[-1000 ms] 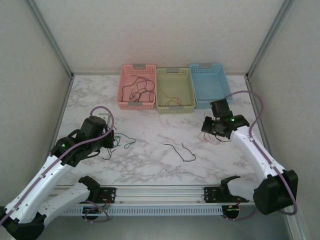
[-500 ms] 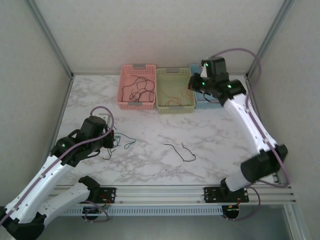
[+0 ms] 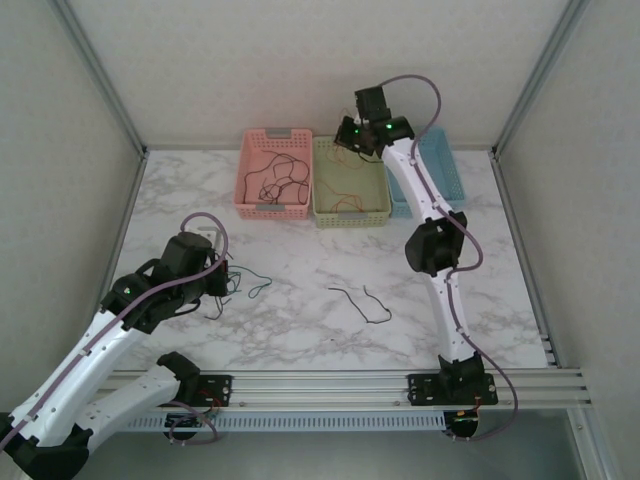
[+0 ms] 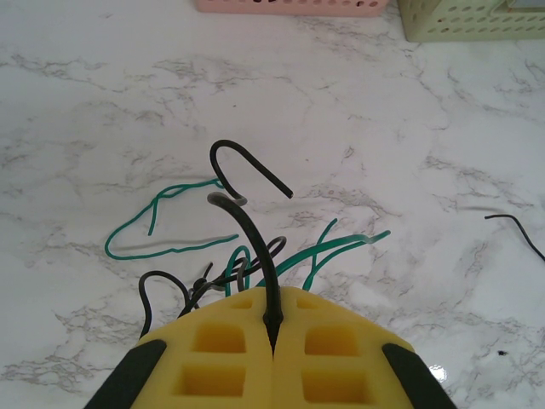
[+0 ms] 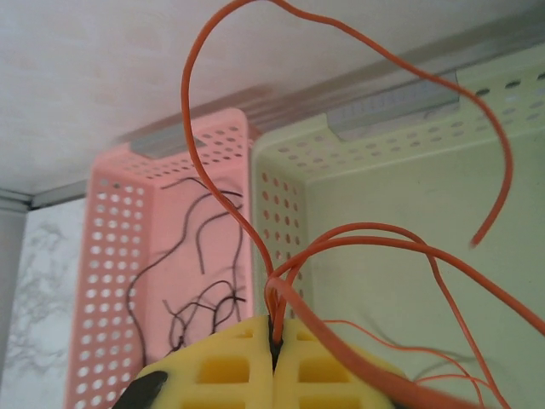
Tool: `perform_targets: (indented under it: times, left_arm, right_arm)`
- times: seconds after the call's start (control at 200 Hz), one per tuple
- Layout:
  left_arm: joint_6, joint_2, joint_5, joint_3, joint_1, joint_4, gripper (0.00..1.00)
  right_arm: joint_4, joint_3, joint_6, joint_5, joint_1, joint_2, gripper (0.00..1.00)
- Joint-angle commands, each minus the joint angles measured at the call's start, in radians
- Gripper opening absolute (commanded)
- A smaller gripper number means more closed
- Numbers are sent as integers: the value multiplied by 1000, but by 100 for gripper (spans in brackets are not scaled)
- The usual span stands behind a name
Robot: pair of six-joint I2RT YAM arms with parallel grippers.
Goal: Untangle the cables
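at the lower left my left gripper [image 4: 272, 328] had not moved, clamped shut on a black cable [image 4: 251, 234] rising from the green cables [image 4: 162, 247]. a loose black wire [image 3: 360, 300] lay mid-frame. within the last second my right gripper [image 5: 274, 341] had swung up over the green basket [image 5: 400, 136], pinching orange cables [image 5: 358, 247]. i judged them ready to drop. nothing blocked it, and the pink basket [image 3: 272, 210] sat just left.

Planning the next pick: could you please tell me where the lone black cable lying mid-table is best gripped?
The black cable lies flat, apart from the others; I'd grip its straighter left stretch from straight above, jaws set across the wire.
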Motion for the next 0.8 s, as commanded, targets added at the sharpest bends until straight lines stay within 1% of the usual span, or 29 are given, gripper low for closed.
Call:
perform_targets:
  times: [0.0, 0.045, 0.055, 0.06, 0.065, 0.09, 0.095, 0.1, 0.105, 0.12, 0.135, 0.175, 0.23, 0.3, 0.41, 0.506, 0.591, 0.631, 0.721, 0.796]
  left_arm:
    - [14, -9, 11, -14, 11, 17, 0]
    - [14, -8, 10, -14, 10, 17, 0]
    - [14, -8, 10, -14, 10, 17, 0]
    - [14, -7, 11, -14, 10, 17, 0]
    - [14, -7, 11, -14, 11, 17, 0]
    - [14, -7, 12, -14, 11, 16, 0]
    - [14, -6, 12, -14, 11, 16, 0]
    - [14, -6, 12, -14, 11, 16, 0]
    - [14, -7, 12, -14, 11, 16, 0]
    - [14, -5, 12, -14, 11, 16, 0]
    - [14, -4, 13, -14, 11, 17, 0]
    - [14, -2, 12, -14, 11, 17, 0]
    - [14, -2, 13, -15, 10, 17, 0]
    - [15, 3, 16, -15, 11, 19, 0]
    - [17, 2, 24, -14, 11, 20, 0]
    - [17, -2, 30, -16, 11, 25, 0]
    - [21, -6, 41, -16, 11, 28, 0]
    - [22, -7, 52, -14, 10, 28, 0]
    - [27, -14, 94, -8, 11, 39, 0]
    - [38, -27, 149, 6, 10, 53, 0]
  right_arm:
    - [-53, 27, 27, 28, 6, 34, 3]
    - [-32, -9, 40, 18, 5, 31, 15]
    - [-26, -16, 40, 11, 5, 31, 20]
    - [-22, -21, 41, 11, 5, 31, 24]
    - [-16, -24, 41, 8, 5, 31, 24]
    - [-4, -39, 43, -11, 6, 32, 34]
    - [-2, -41, 43, -11, 6, 33, 37]
    - [0, -43, 43, -14, 6, 33, 42]
    - [0, -45, 43, -17, 6, 33, 42]
    - [1, -46, 40, -24, 7, 35, 48]
    - [-1, -45, 35, -27, 9, 37, 52]
    - [-15, -43, 15, -22, 12, 41, 57]
    - [-40, -39, -7, 0, 16, 34, 61]
    - [-64, -39, -19, 12, 16, 9, 62]
    - [-85, -59, -40, -22, 18, -60, 62]
    - [-91, -126, -80, -37, 33, -181, 60]
    - [-52, -271, -135, -14, 63, -351, 59]
    - [-8, -375, -152, -16, 76, -444, 59]
    - [146, -651, -184, -62, 97, -668, 58]
    - [331, -921, -221, -146, 106, -867, 57]
